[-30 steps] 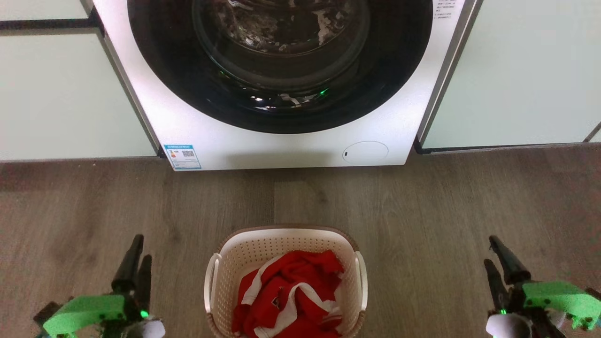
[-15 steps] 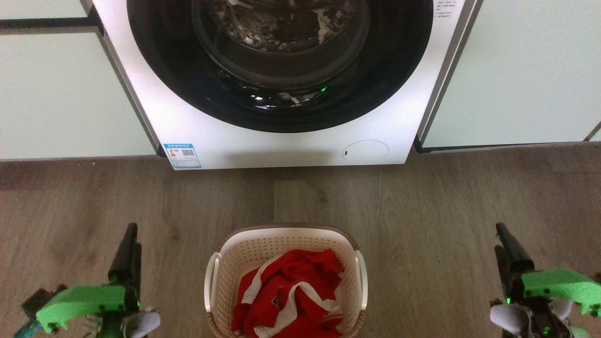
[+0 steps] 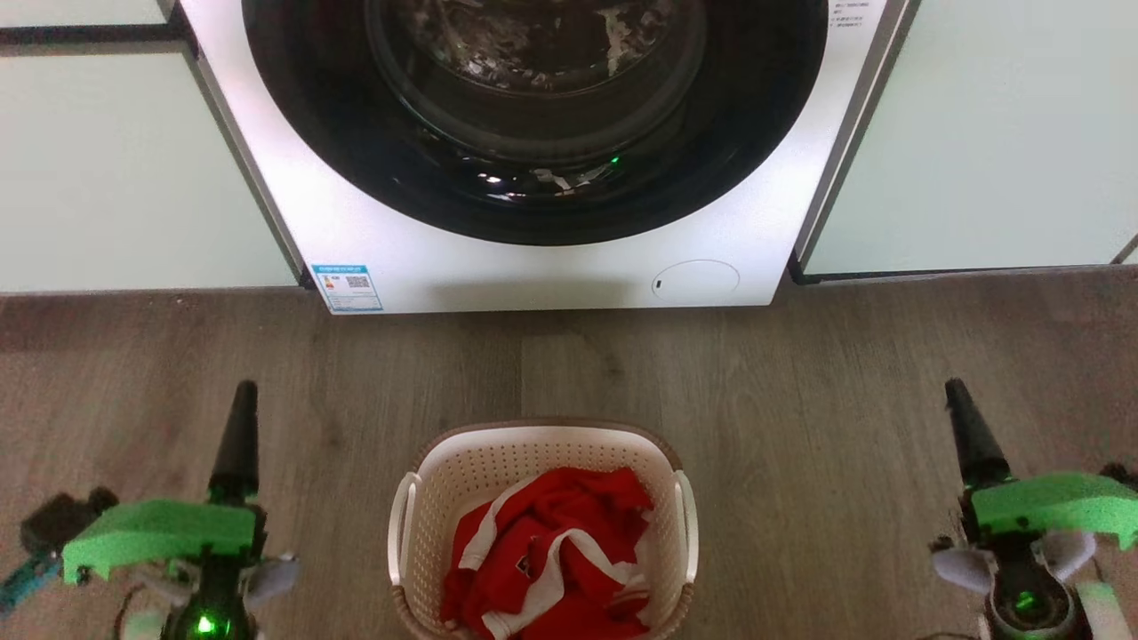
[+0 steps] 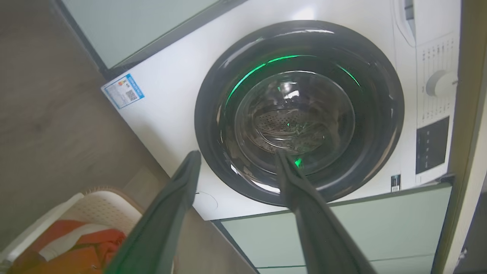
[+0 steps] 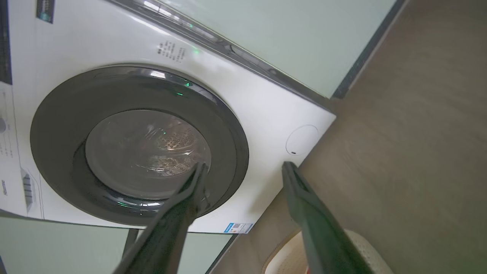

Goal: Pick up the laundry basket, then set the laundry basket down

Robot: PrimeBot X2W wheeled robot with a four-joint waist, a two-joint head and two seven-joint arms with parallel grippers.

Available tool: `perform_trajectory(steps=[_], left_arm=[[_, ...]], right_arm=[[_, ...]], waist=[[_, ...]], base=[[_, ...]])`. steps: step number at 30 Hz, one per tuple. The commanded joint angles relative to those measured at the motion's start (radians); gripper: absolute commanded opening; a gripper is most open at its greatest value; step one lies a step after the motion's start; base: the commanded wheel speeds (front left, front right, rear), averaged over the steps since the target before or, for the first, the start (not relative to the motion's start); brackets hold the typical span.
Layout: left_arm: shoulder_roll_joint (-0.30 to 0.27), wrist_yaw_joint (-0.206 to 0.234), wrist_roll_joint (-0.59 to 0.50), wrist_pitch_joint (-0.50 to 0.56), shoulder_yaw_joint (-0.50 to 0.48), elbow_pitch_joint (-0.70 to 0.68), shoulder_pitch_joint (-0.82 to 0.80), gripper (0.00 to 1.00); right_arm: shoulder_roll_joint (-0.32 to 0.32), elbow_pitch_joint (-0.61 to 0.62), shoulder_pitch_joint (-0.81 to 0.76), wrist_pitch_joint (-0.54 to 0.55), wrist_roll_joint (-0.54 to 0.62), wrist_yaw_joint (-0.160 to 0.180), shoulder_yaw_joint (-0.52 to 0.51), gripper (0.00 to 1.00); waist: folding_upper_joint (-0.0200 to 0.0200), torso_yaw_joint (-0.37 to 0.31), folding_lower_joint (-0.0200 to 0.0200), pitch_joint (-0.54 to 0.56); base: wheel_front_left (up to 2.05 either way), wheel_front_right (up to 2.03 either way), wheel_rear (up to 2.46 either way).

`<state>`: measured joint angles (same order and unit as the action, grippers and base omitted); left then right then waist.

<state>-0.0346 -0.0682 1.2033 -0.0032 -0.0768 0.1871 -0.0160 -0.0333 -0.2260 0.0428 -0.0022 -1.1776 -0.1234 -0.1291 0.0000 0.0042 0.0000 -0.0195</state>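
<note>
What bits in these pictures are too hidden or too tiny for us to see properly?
- Laundry basket: the head view's bottom edge cuts off its near end, and the red clothing covers its floor.
- Washing machine: its top is cut off by the head view's top edge.
- Blue sticker: the print is too small to read in the head view.
- Drum: shiny reflections blur what's inside in the left wrist view.

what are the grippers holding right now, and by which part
Nothing. The left gripper and right gripper are open and empty, either side of the laundry basket, not touching it.
</note>
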Motion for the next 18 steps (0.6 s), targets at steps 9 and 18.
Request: perform_trajectory(steps=[9,18], left_arm=[[-0.011,0.047,-0.178,-0.033,0.019,-0.109,-0.073,1.00],[-0.030,0.119,-0.366,-0.059,0.074,-0.167,-0.079,1.00]], right_arm=[[-0.009,0.088,0.061,-0.035,0.165,-0.003,0.022,1.00],[-0.010,0.128,0.075,-0.061,0.312,-0.003,0.038,1.00]], waist=[[0.0000,0.005,0.0000,-0.002],[0.0000,0.004,0.0000,-0.003]], base=[[0.00,0.00,0.00],[0.00,0.00,0.00]])
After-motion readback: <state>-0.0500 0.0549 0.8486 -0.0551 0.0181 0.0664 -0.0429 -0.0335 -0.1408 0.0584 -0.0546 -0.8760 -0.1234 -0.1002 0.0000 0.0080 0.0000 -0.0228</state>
